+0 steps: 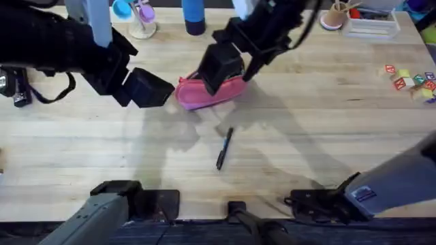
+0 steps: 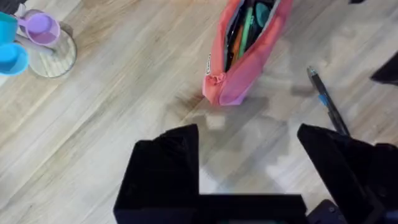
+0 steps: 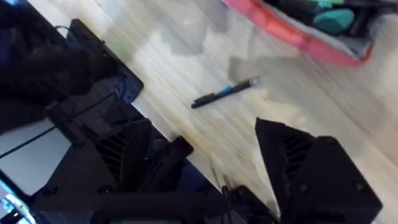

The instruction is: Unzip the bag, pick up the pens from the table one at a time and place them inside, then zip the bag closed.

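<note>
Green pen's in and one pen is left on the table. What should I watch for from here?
The black-and-blue pen lies flat on the table; open fingers may roll it instead of gripping. The pouch stands open, already holding the green pen, and neither the left gripper nor the right gripper holds it, so a nudge could tip it.

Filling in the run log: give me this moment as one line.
bag: unzipped, green pen inside | black-and-blue pen: on table | left gripper: open, empty | right gripper: open, empty

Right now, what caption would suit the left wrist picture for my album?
Open left gripper above the table, facing the unzipped bag with a green pen inside; a black pen lies beside.
</note>
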Robot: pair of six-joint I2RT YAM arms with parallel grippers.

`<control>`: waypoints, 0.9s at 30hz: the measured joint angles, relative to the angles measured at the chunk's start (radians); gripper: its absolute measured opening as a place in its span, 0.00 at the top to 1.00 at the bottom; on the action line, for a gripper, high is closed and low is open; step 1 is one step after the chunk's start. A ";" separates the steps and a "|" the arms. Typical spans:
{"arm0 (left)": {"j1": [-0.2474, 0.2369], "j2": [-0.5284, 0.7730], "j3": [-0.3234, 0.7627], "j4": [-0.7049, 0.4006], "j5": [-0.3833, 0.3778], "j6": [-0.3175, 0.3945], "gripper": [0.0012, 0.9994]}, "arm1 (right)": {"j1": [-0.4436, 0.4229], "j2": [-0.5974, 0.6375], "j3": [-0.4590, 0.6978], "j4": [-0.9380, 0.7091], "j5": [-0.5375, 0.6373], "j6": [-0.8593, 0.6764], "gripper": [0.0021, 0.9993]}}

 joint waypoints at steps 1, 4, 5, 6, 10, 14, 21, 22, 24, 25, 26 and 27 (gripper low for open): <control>0.000 0.000 0.000 0.000 0.000 0.000 0.01 | 0.000 -0.017 -0.018 0.001 0.007 0.001 0.00; 0.000 0.000 0.000 -0.001 0.000 0.000 0.01 | 0.000 -0.074 -0.109 0.017 0.035 0.021 0.00; 0.000 0.000 0.000 -0.001 0.000 0.000 0.01 | 0.000 -0.089 -0.143 0.025 0.042 0.029 0.00; 0.000 0.000 0.000 -0.001 0.000 0.000 0.01 | 0.000 -0.105 -0.182 0.038 0.050 0.040 0.00; 0.000 0.000 0.000 -0.005 0.000 0.000 0.01 | 0.001 -0.161 -0.311 0.113 0.065 0.097 0.00; 0.000 0.000 0.000 -0.005 0.000 0.000 0.01 | 0.022 -0.233 -0.393 0.196 0.103 0.182 0.00; 0.000 0.000 0.000 -0.005 0.000 0.000 0.01 | 0.138 -0.367 -0.452 0.301 0.297 0.382 0.00; 0.000 0.000 0.000 -0.005 0.000 0.000 0.01 | 0.159 -0.374 -0.452 0.315 0.327 0.417 0.00; 0.000 0.000 0.000 -0.005 0.000 0.000 0.01 | 0.204 -0.380 -0.452 0.328 0.386 0.492 0.00; 0.000 0.000 0.000 -0.005 0.000 0.000 0.01 | 0.228 -0.379 -0.452 0.328 0.416 0.528 0.00; 0.000 0.000 0.000 -0.005 0.000 0.000 0.01 | 0.256 -0.379 -0.455 0.329 0.449 0.569 0.00; 0.000 0.000 0.000 -0.005 0.000 0.000 0.01 | 0.280 -0.379 -0.456 0.327 0.480 0.605 0.00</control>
